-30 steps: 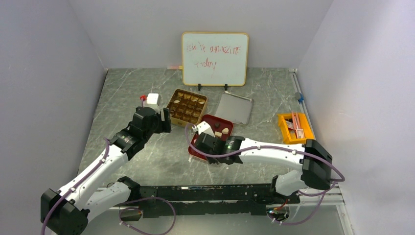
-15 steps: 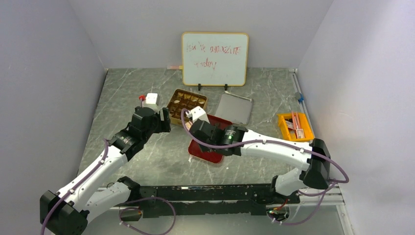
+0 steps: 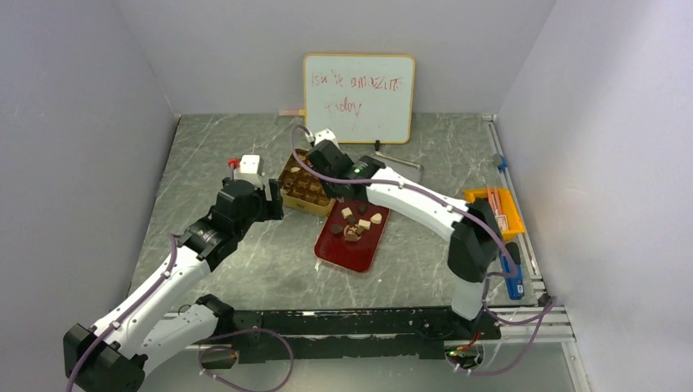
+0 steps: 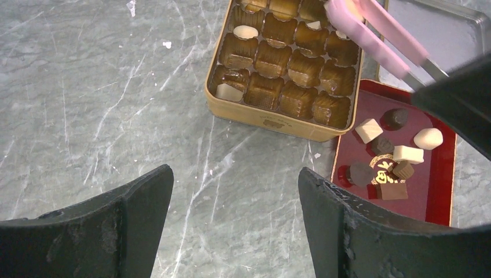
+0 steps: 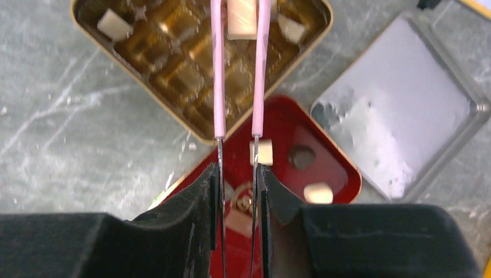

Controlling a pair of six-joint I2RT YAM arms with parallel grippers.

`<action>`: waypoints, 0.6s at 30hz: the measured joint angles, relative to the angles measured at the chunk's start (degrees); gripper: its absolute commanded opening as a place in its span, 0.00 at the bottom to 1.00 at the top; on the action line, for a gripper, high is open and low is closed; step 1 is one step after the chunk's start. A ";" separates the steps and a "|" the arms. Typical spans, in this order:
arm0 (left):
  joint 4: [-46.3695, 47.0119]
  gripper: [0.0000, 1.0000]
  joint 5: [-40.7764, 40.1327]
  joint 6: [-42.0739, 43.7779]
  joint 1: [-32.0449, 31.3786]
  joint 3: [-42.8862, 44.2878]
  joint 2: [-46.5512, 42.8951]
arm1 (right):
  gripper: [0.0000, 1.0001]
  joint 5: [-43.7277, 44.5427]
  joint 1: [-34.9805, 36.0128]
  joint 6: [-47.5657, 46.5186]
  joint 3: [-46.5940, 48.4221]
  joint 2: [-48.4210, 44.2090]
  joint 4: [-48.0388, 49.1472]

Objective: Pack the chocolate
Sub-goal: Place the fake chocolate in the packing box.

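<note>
My right gripper (image 5: 237, 174) is shut on pink tweezers (image 5: 219, 87). A cream chocolate piece (image 5: 242, 17) sits between the tweezer tips, above the far part of the gold tin (image 5: 197, 124). From above, the right gripper (image 3: 320, 159) hangs over the tin (image 3: 298, 186). A few chocolates lie in the tin's cups (image 4: 230, 92). Several more chocolates (image 4: 395, 162) lie on the red tray (image 4: 440, 197), in dark, mid-brown and cream. My left gripper (image 4: 234, 174) is open and empty over bare table, just short of the tin's near wall (image 4: 272, 121).
The tin's silver lid (image 5: 399, 116) lies right of the tin, behind the red tray (image 3: 335, 253). A whiteboard (image 3: 358, 98) stands at the back. An orange bin (image 3: 490, 211) is at the right edge. The small white box left of the tin is my left wrist camera.
My right arm has swung from over the red tray back and left to over the gold tin, taking the tweezers with it. The left arm has barely moved.
</note>
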 measured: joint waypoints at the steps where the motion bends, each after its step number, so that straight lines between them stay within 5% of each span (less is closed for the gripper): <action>1: -0.02 0.84 -0.02 0.00 0.00 0.00 0.00 | 0.00 -0.22 -0.63 -0.68 2.01 1.86 0.20; 18: -0.02 0.84 0.00 0.44 0.00 -0.02 0.00 | 0.00 -4.09 -3.96 -3.85 17.09 17.94 1.44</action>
